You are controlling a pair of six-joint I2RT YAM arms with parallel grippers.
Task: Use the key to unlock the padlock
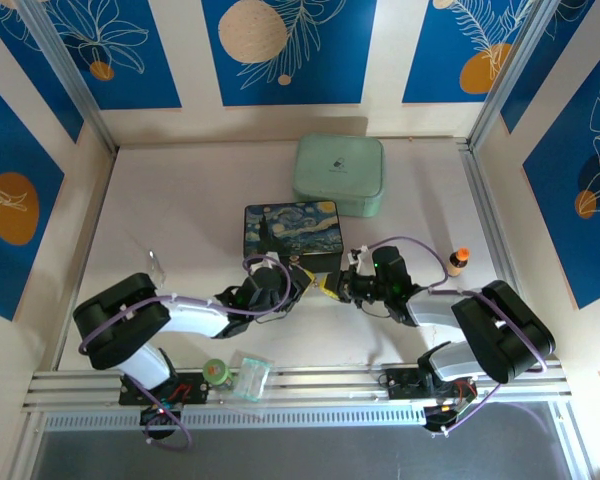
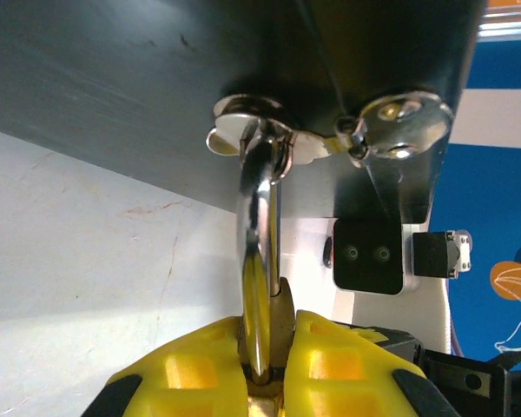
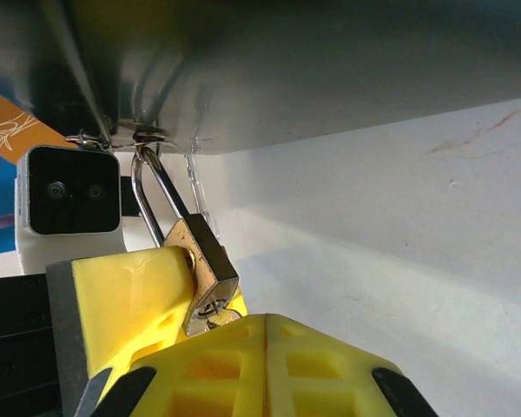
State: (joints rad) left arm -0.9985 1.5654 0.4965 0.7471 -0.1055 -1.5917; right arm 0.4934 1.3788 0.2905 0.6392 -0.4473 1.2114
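Logged left gripper [image 2: 269, 337] pinched narrow on tiny brass padlock with thin silver shackle [image 3: 205, 266], steadying it, hung from hasp [image 2: 246, 115] of dark painted tin box [image 1: 291, 231] on white counter [image 1: 180, 215]. Logged right gripper [image 3: 265, 343] closed tight under padlock, beside very small silvery key [image 3: 210, 315] in the lock. Found no legible writing.

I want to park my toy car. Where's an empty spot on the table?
Bare table left of the painted box and green case, beyond the wire clip; also right of the green case, behind the bottle. Crowded in front of the box, around the padlock.
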